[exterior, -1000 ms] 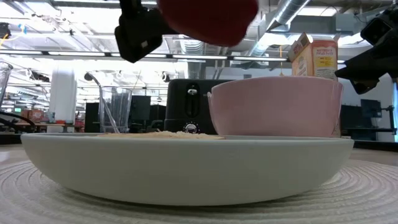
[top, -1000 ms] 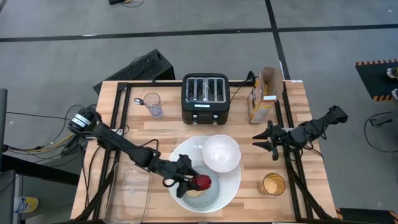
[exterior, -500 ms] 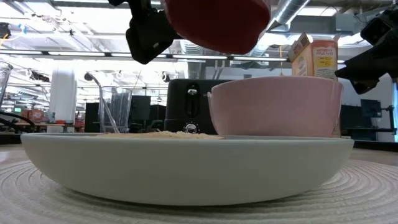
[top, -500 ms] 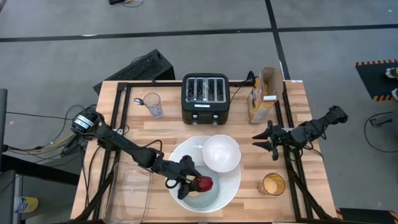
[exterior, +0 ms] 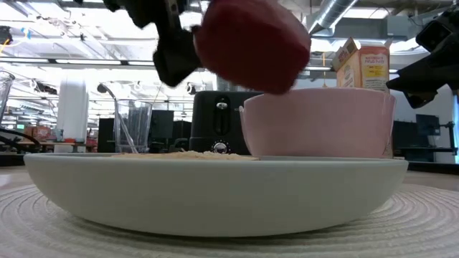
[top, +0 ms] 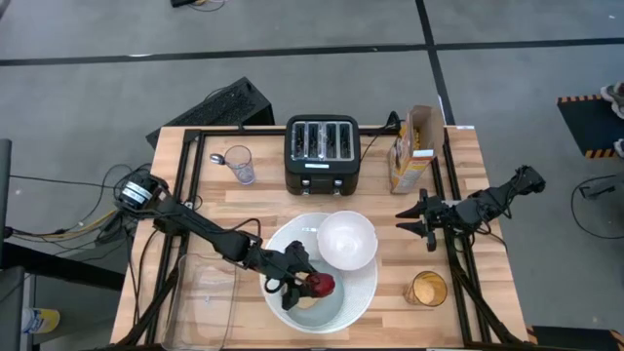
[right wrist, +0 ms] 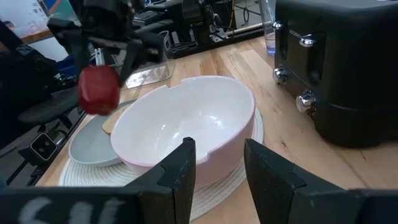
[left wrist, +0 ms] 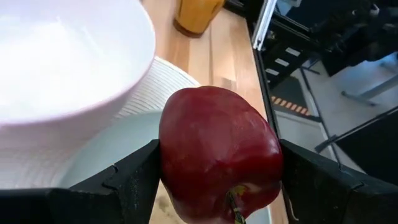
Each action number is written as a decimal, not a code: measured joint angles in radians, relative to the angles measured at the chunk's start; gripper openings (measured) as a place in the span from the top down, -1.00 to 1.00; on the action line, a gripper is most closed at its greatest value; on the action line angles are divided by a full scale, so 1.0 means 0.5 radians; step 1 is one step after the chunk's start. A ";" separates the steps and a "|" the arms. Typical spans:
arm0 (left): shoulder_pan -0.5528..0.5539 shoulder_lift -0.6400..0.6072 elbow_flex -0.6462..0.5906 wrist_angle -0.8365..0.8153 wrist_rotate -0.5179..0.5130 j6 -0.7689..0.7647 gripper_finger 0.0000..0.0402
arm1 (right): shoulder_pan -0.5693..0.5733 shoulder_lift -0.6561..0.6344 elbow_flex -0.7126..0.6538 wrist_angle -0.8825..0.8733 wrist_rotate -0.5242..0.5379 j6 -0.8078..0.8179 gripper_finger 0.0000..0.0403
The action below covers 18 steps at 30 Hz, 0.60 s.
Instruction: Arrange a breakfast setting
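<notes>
A small red apple (top: 320, 285) is held by my left gripper (top: 298, 281) above the near part of the large white plate (top: 343, 302). A toasted bagel half (right wrist: 111, 124) lies flat on the plate under the apple. A small white bowl (top: 347, 239) rests on the plate's far rim. My right gripper (top: 409, 220) waits open over the table's right side, right of the bowl. A spoon stands in the clear glass; the cereal balls do not show. My left gripper pinches the apple's two opposite sides (left wrist: 166, 155) between its two fingers. The fingers come slanting down from the table's left. The apple is lifted clear above the plate (exterior: 215, 186), tipped with its stem end (left wrist: 235, 205) toward the gripper.
A black toaster (top: 322, 153) stands at the far middle, a cereal box (top: 412, 148) far right, a clear glass (top: 241, 164) far left, a glass of orange juice (top: 428, 289) near right. A clear tray (top: 207, 292) lies left of the plate.
My left gripper has come down a little with the apple toward the plate and gone slightly toward the table's right; in the low view the apple sits lower and has tipped. The bowl, the plate and my right arm have kept still.
</notes>
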 joint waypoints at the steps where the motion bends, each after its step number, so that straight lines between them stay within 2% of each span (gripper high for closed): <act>1: 0.001 0.023 0.000 0.025 0.014 -0.014 -0.39 | 0.000 0.001 -0.001 0.001 0.000 -0.001 0.21; 13: 0.070 0.123 0.000 0.161 0.099 0.036 -0.39 | 0.000 0.000 0.000 0.001 0.000 -0.001 0.21; 18: 0.088 0.180 0.002 0.164 0.193 0.001 -0.39 | -0.001 0.001 0.000 0.002 0.000 -0.001 0.21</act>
